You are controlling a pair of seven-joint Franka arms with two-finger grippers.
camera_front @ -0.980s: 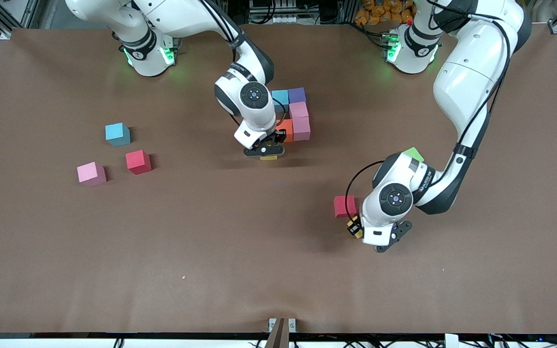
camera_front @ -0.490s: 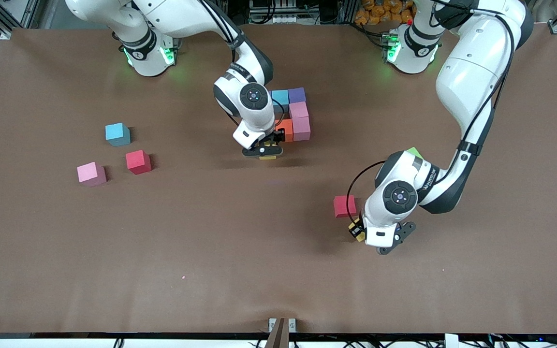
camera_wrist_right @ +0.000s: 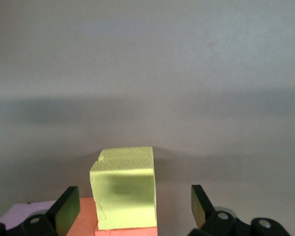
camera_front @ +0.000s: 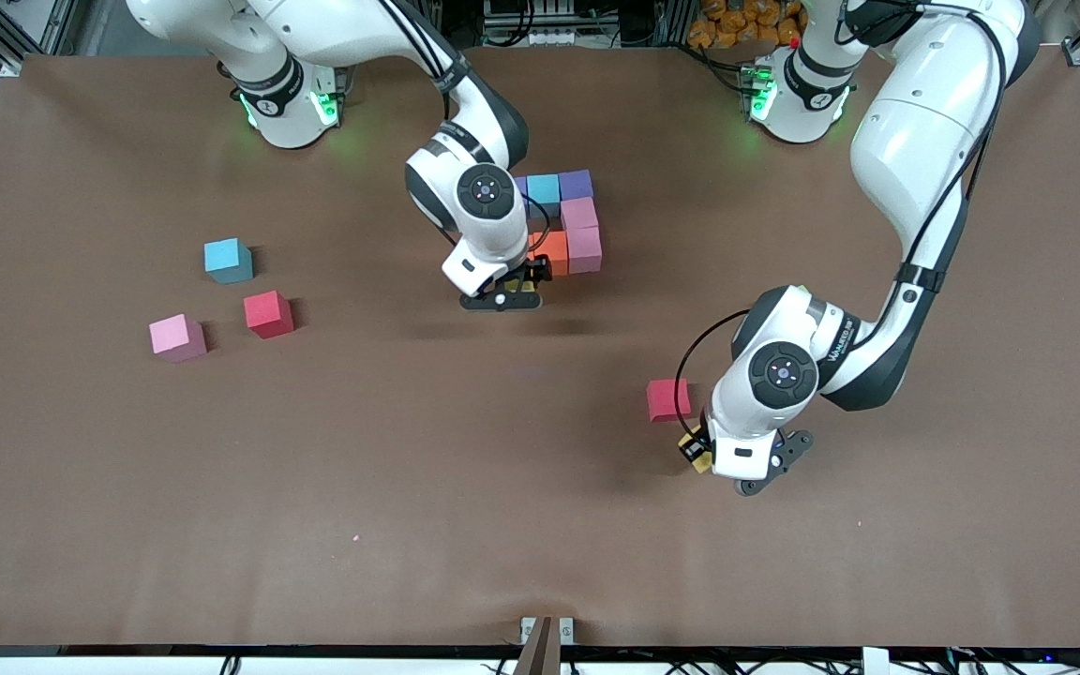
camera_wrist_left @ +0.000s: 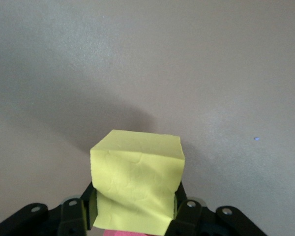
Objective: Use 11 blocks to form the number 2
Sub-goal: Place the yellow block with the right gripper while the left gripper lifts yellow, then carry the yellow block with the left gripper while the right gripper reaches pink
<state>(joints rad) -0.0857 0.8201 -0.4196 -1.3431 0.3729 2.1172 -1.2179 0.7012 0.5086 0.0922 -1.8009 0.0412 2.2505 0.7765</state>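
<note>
With the right tool [camera_wrist_right: 130, 209] spread wide around its placed yellow block [camera_wrist_right: 124, 187], lift straight up; the left tool [camera_wrist_left: 132, 211] grips another yellow block [camera_wrist_left: 136, 184] above the counter [camera_front: 409, 469].

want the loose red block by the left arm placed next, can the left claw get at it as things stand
Probably not yet: the left claw is shut on a yellow block. The red block sits uncovered on the table beside it.

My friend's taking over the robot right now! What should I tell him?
Left end effector: shut on a yellow block, beside a red block.
Right end effector: open around the other yellow block, which sits against the orange block of the started 2.
Left to do: finish the 2. A blue block, pink block and second red block wait toward the right arm's end.
</note>
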